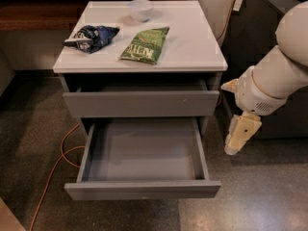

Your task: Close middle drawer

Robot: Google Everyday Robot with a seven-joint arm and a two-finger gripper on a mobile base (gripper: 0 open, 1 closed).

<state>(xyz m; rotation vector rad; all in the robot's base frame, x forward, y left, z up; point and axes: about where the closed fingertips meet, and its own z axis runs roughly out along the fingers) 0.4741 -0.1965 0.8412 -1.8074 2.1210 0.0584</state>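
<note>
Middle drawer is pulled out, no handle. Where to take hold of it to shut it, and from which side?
On the middle drawer, take the front slab's top edge near its centre, coming from above and in front. The face is plain and handleless, and the open tray leaves that lip exposed. The gripper hangs right of the drawer, apart from it.

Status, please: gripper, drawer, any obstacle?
Gripper hangs right of the cabinet, touching nothing. Middle drawer wide open. Nothing seen in its path.
</note>
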